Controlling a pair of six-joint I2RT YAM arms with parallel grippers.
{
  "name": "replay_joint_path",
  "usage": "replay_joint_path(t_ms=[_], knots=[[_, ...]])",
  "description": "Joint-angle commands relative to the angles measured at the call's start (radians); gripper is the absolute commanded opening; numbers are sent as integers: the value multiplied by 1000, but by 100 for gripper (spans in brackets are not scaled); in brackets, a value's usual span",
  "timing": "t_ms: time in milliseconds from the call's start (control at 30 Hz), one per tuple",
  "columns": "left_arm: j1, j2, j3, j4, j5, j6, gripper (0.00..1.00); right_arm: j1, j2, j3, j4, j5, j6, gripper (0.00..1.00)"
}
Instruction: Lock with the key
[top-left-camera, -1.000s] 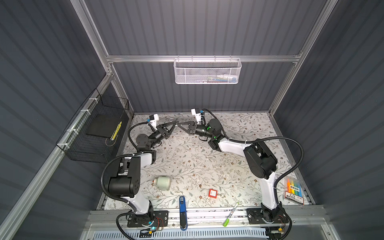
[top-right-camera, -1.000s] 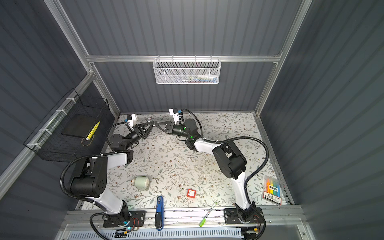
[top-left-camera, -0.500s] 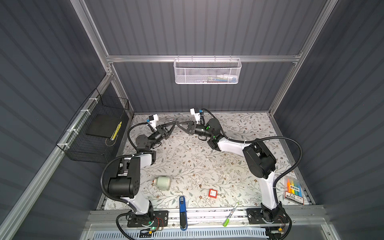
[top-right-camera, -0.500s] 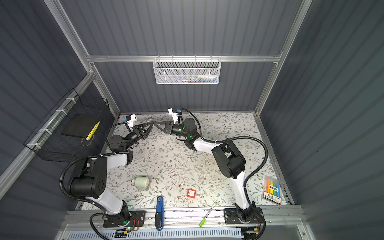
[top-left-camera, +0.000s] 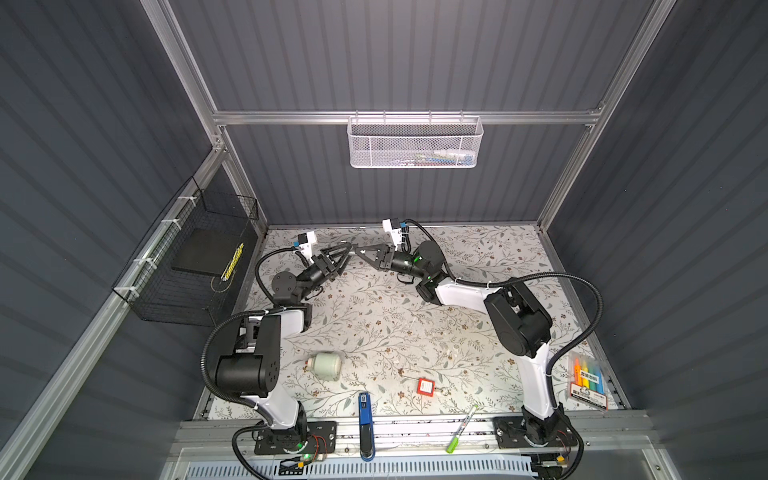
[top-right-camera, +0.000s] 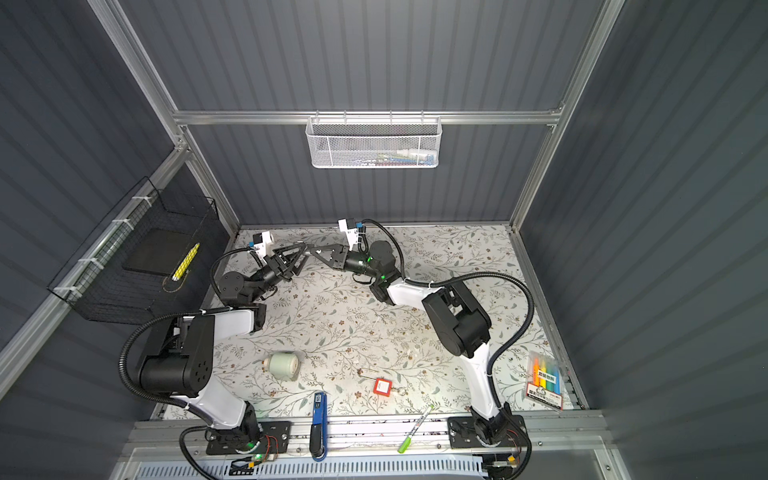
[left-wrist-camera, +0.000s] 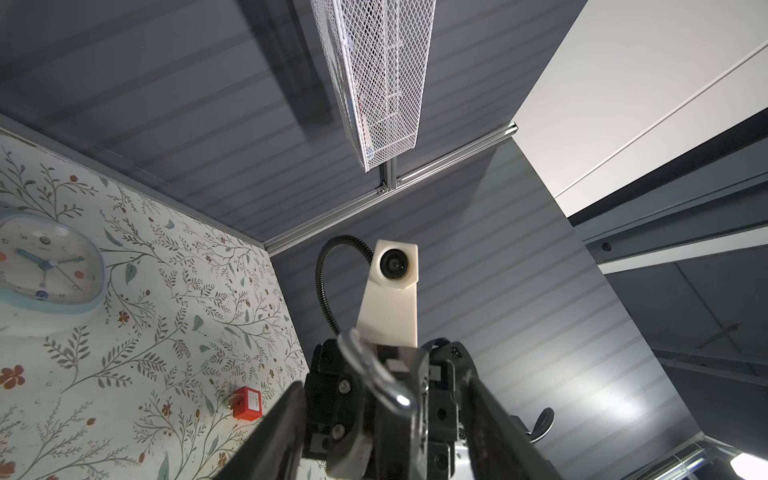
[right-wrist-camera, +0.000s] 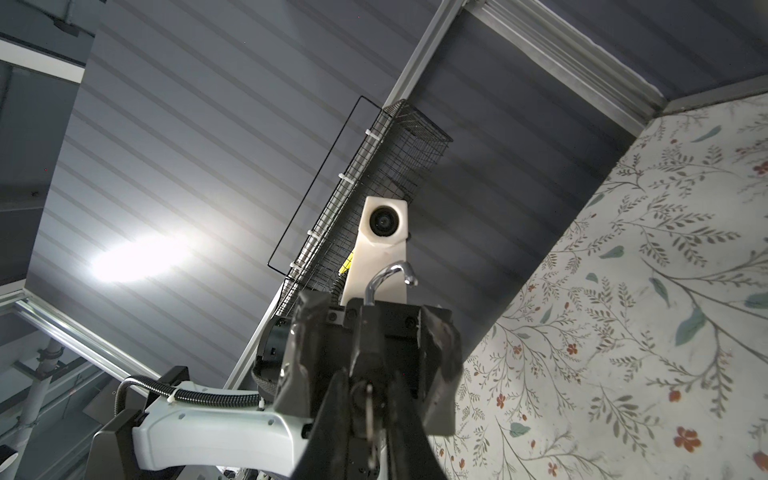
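Note:
Both arms meet above the back of the table. A black padlock with a silver shackle, one end free, hangs between them. My right gripper is shut on the thin metal key, which sits in the lock's underside. My left gripper is open. Its fingers stand wide on either side of the lock body without pressing it. In both top views the left gripper and the right gripper are tip to tip, and the lock is too small to make out.
On the floral table lie a small red lock-like block, a pale clock, a blue tool, a green pen and a marker pack. A black wire basket hangs left, a white mesh basket on the back wall.
My left gripper has opened and let go of the lock body. The right gripper stays shut on the key. Neither arm has visibly shifted.

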Motion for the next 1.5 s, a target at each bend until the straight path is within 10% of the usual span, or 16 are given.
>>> replay_joint_path(t_ms=[0,1467], knots=[[26,-34,-3,40,7,10,64,-10,-34,-26,62,5,-16,0],[70,-8,-11,40,55,-17,64,-5,-1,-39,-5,-57,-10,0]])
